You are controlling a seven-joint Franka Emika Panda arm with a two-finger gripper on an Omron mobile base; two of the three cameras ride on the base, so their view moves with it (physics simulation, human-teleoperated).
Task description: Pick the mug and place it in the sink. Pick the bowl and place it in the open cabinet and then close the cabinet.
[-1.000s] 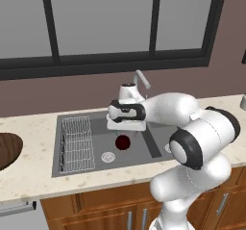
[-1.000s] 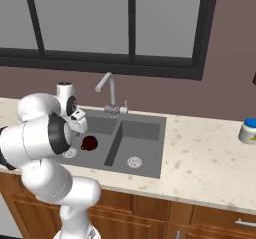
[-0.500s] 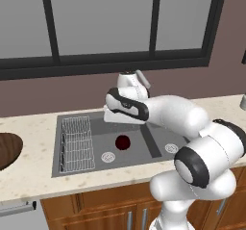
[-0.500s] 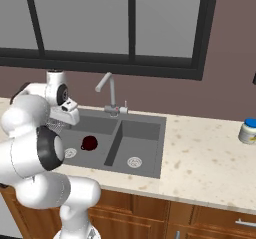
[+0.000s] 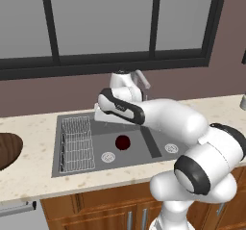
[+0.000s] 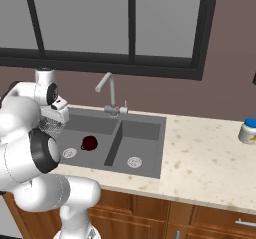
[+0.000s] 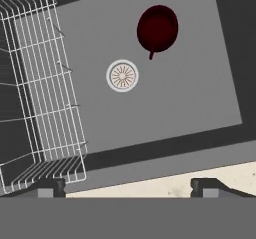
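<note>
The small maroon mug [image 5: 123, 142] [image 6: 89, 143] stands on the floor of the left basin of the dark grey sink [image 5: 153, 145], handle toward the round drain [image 7: 122, 75]. In the hand view the mug [image 7: 157, 28] lies far ahead of my gripper [image 7: 127, 188], which is open with nothing between its fingertips [image 7: 50, 187]. My gripper [image 5: 99, 114] hovers above the sink's back left, beside the wire rack [image 7: 40, 93], well apart from the mug. The wide brown bowl [image 5: 7, 149] rests on the counter at the far left. The open cabinet is out of view.
A silver faucet [image 6: 106, 85] rises behind the divider between the basins. The right basin [image 6: 137, 143] holds only its drain. A white jar with a blue lid [image 6: 248, 131] stands on the counter far right. A window wall runs behind the sink.
My hand has swung left and slightly up, from above the mug to beside the wire rack. The mug has stayed in the left basin. The jaws have remained open.
</note>
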